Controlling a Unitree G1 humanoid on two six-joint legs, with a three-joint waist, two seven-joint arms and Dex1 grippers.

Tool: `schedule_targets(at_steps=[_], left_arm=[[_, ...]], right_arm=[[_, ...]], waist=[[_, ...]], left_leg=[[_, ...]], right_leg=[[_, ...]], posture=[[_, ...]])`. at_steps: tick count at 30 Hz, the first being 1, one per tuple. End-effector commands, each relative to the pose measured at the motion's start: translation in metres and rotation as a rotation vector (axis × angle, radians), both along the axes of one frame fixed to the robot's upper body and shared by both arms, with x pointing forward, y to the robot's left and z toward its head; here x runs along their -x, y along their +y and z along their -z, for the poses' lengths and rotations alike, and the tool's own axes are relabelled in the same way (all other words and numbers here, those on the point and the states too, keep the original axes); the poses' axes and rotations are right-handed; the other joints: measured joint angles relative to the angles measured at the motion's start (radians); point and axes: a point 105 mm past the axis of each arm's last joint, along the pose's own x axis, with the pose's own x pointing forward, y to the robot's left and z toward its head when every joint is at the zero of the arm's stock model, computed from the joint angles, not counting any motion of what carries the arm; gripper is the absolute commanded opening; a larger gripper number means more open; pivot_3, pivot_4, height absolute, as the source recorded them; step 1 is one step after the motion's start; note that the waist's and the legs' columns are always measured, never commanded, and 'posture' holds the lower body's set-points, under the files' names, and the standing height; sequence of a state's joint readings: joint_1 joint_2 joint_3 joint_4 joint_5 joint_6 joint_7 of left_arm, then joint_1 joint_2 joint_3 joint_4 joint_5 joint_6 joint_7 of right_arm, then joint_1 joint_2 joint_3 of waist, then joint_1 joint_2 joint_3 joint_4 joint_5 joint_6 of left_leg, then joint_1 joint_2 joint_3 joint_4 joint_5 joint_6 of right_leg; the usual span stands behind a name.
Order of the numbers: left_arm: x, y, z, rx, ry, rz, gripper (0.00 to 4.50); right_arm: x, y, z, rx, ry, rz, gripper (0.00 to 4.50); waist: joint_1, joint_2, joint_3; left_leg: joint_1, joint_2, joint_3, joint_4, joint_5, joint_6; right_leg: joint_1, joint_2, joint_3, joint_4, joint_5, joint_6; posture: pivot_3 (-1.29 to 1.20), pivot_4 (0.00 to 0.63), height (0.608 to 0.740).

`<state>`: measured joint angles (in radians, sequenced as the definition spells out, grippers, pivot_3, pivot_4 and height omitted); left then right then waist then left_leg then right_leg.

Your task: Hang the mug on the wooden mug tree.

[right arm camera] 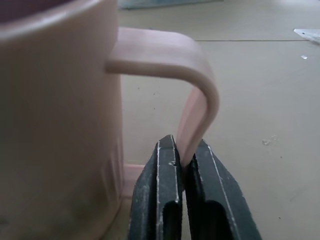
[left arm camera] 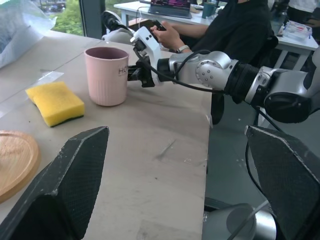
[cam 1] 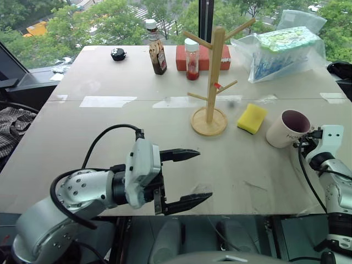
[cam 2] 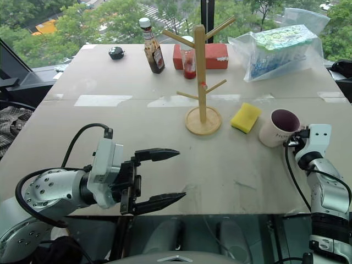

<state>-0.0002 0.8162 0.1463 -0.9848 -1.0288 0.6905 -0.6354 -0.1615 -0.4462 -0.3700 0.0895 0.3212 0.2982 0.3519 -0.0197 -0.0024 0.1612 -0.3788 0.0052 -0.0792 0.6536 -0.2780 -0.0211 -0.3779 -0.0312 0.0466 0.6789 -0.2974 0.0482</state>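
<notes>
The step in hand is the grasp: the right gripper is clamped on the lower part of the handle of the mug, which stands upright on the table at the right, just right of the sponge. The left gripper hangs near the table's near edge, jaws spread wide and holding nothing. The next move calls for lifting the mug and carrying it left to the mug tree, then slipping the handle over a free peg.

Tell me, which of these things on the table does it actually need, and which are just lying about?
Needed:
- mug, its handle pinched in the right claw
- wooden mug tree

Lying about:
- yellow sponge
- two sauce bottles
- red box
- plastic bag
- small black object
</notes>
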Motion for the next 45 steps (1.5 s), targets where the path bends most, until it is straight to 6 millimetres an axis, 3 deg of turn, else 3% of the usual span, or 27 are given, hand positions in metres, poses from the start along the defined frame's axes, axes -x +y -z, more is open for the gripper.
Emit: schedule_targets(at_steps=[1,10,15,17,22,28,33,45], left_arm=[[0.011,-0.008,-0.008,0.014,-0.022,0.026,4.50],[0.001,-0.004,-0.010,0.048,0.002,-0.085,4.50],[-0.018,0.014,-0.013,0.051,-0.003,-0.150,4.50],[-0.034,0.024,-0.014,0.049,-0.011,-0.171,4.50],[-0.063,0.049,-0.005,0.046,-0.018,-0.191,4.50],[-0.052,0.076,0.018,0.018,-0.022,-0.173,4.50],[-0.040,0.093,0.022,0.043,-0.042,-0.179,4.50],[-0.037,0.113,0.024,0.030,-0.057,-0.253,4.50]], right_arm=[[0.001,0.001,-0.016,0.017,-0.067,-0.025,0.05],[0.011,0.009,-0.040,0.025,-0.133,-0.109,0.05],[0.025,0.024,-0.058,0.066,-0.143,-0.244,0.05],[0.032,0.032,-0.066,0.090,-0.141,-0.309,0.05],[0.049,0.062,-0.091,0.172,-0.127,-0.528,0.05],[0.050,0.114,-0.122,0.363,-0.152,-0.697,0.05],[0.046,0.147,-0.134,0.455,-0.167,-0.756,0.05],[0.026,0.183,-0.146,0.536,-0.140,-0.756,0.05]], waist=[[0.001,0.000,0.000],[0.001,0.001,0.000],[0.005,0.001,0.001],[0.005,0.001,0.001],[-0.002,0.002,0.001],[-0.025,0.000,0.004],[-0.011,-0.004,0.006],[0.003,-0.004,0.008]], left_leg=[[0.000,0.000,0.000,0.000,0.000,0.000],[0.000,0.000,0.001,0.000,0.000,0.000],[0.000,-0.001,-0.001,0.000,0.000,0.000],[0.000,-0.002,-0.001,0.000,0.000,0.000],[0.000,-0.003,0.000,0.000,0.000,0.000],[-0.001,-0.001,0.000,-0.001,0.000,0.000],[-0.002,0.001,-0.002,0.000,0.000,0.000],[-0.004,0.000,-0.008,0.000,0.000,0.000]], right_leg=[[0.000,0.000,0.000,0.000,0.000,0.000],[0.000,0.000,0.001,0.000,0.000,0.000],[0.000,0.000,-0.001,0.000,0.000,0.000],[0.000,0.001,-0.001,0.000,0.000,0.000],[0.000,0.001,0.000,0.000,0.000,0.000],[-0.001,0.001,0.000,-0.001,0.000,0.000],[-0.002,0.000,-0.002,-0.001,0.000,0.000],[-0.003,-0.002,-0.004,-0.002,0.000,0.000]], posture=[[0.00,0.150,0.740],[0.00,0.150,0.740],[0.00,0.150,0.740],[0.00,0.150,0.740],[0.00,0.150,0.740],[0.00,0.150,0.740],[0.00,0.150,0.740],[0.00,0.150,0.740]])
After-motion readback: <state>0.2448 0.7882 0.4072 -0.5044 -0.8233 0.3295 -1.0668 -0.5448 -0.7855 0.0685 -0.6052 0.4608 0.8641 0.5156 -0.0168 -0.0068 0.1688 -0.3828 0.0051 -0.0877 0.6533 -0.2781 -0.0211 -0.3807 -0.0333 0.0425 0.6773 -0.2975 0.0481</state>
